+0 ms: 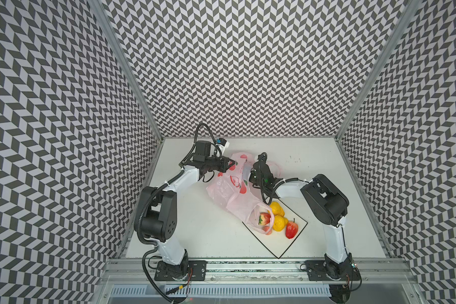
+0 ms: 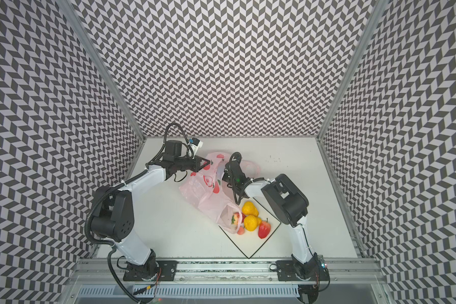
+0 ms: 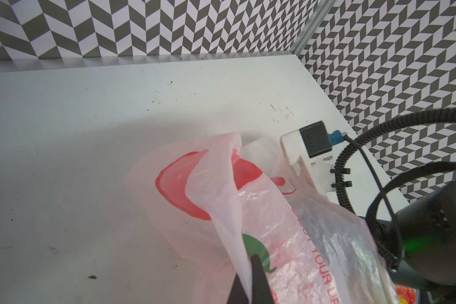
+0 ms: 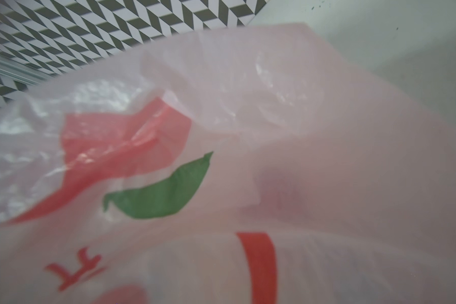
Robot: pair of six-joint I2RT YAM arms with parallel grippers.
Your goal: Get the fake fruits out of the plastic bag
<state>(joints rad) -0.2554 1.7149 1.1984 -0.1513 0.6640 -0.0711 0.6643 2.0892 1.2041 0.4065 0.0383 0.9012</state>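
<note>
The pale-pink plastic bag lies stretched from the back of the table down onto the plate. My left gripper is shut on a fold of the bag's far end and holds it up. My right gripper presses into the bag beside it. Bag film fills the right wrist view and hides its jaws. Two yellow fake fruits, a red pointed one and a small pink peach lie on the plate outside the bag. A strawberry sits in the bag's mouth.
The white square plate with a black rim lies at the front right, one corner near the table's front edge. Patterned walls close in the table on three sides. The right arm's elbow stands just right of the plate.
</note>
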